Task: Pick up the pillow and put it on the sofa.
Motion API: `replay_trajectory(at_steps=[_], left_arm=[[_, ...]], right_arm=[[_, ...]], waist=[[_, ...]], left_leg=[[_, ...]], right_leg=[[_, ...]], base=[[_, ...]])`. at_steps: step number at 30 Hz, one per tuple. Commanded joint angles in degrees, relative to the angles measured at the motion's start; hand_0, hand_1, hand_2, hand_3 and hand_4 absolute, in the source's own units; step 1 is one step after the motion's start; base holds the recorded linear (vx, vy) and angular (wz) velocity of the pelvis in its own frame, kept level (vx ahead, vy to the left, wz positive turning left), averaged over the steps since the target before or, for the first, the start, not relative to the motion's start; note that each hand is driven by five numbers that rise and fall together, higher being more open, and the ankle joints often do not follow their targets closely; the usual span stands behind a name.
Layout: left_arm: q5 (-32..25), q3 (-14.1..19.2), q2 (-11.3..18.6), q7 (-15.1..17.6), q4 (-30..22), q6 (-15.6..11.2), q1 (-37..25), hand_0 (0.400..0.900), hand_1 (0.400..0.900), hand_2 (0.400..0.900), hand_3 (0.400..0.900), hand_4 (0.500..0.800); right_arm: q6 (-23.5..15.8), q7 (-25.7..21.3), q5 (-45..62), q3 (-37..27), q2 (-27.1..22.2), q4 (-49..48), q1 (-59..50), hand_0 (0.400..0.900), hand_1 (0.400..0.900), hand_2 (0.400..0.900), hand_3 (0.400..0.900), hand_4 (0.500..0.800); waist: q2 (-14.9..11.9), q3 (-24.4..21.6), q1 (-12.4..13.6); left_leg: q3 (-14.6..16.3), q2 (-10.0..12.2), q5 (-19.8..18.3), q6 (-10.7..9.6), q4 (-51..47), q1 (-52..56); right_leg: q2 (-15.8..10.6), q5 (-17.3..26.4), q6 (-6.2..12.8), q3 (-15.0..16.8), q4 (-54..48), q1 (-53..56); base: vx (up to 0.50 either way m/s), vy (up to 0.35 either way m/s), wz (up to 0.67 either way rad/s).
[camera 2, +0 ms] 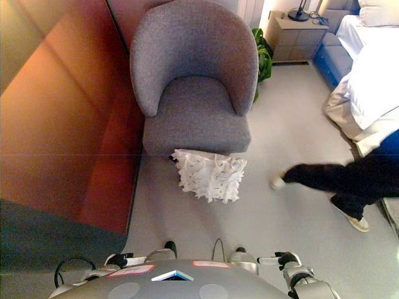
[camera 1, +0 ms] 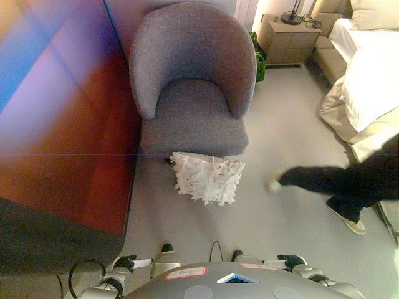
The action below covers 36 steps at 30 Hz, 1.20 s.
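A white, ruffled pillow (camera 1: 207,177) lies on the floor and leans against the front of a grey armchair (camera 1: 193,121), which stands upright with its seat bare. My left hand (camera 1: 128,263) shows low at the bottom left, and my right hand (camera 2: 285,259) at the bottom right. Both are open, hold nothing, and are well short of the pillow.
A person's leg in dark trousers (camera 1: 336,180) with a light shoe (camera 1: 273,185) reaches across the floor just right of the pillow. A reddish wooden wall (camera 1: 68,137) runs along the left. A bed with white covers (camera 1: 368,81), a nightstand (camera 1: 290,37) and a plant (camera 2: 264,56) stand at the back right.
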Motion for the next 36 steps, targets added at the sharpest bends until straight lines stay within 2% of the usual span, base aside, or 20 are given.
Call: replay_trajectory(at_steps=[1, 5, 28, 33, 36], left_arm=[[-1.8, -0.8, 1.6, 1.9, 4.1, -0.1, -4.9, 0.900, 0.900, 0.900, 0.900, 0.800], [-2.3, -0.9, 1.4, -0.1, 3.8, 1.2, -5.0, 0.900, 0.900, 0.900, 0.900, 0.800], [-2.3, -1.3, 0.8, 1.1, 4.2, 1.1, -4.9, 0.900, 0.900, 0.900, 0.900, 0.800], [-1.8, -1.8, 1.0, 1.2, 4.0, 1.2, -5.4, 0.900, 0.900, 0.900, 0.900, 0.800], [-2.1, -2.5, 1.3, 1.3, 3.5, 2.0, -6.5, 0.900, 0.900, 0.900, 0.900, 0.800]], right_arm=[[1.0, -1.5, -2.8, 1.3, 0.7, 3.3, -5.6, 0.900, 0.900, 0.900, 0.900, 0.800], [1.2, -1.5, -4.1, 1.6, 0.7, 3.3, -5.6, 0.900, 0.900, 0.900, 0.900, 0.800], [0.8, -2.0, -3.9, 2.5, 1.2, 2.7, -5.6, 0.900, 0.900, 0.900, 0.900, 0.800], [0.7, -2.2, -3.1, 2.6, 1.5, 2.3, -5.9, 0.900, 0.900, 0.900, 0.900, 0.800], [0.9, -1.9, -1.9, 2.9, 1.3, 1.9, -6.5, 0.900, 0.900, 0.900, 0.900, 0.800]], waist=[[-0.9, 1.8, 0.0], [-0.7, 1.9, 0.1], [-0.4, 2.3, 0.0], [-0.2, 3.1, -0.5], [-0.1, 4.3, -0.9]], left_leg=[[-1.1, -0.2, -4.4, 1.3, 0.2, 2.4], [-1.2, -0.2, -4.4, 1.4, 0.2, 2.4], [-1.4, 0.0, -4.2, 1.4, 0.2, 2.2], [-2.0, 0.2, -3.9, 2.0, 0.2, 2.1], [-2.5, 1.3, -3.2, 1.8, 0.7, 1.6]], right_leg=[[-1.2, -1.3, 1.25, 0.7, 0.4, 0.8], [-1.3, -1.2, 1.23, 0.8, 0.5, 0.8], [-1.3, -1.7, 1.02, 0.7, 1.2, 0.5], [-0.5, -4.4, 0.10, 2.2, 6.0, -1.2], [0.7, -5.7, -1.03, 3.4, 8.2, -2.9]], base=[[0.00, 0.000, 0.00], [0.00, 0.000, 0.00], [0.00, -0.002, 0.00], [0.01, -0.076, 0.03], [-0.02, -0.144, 0.07]])
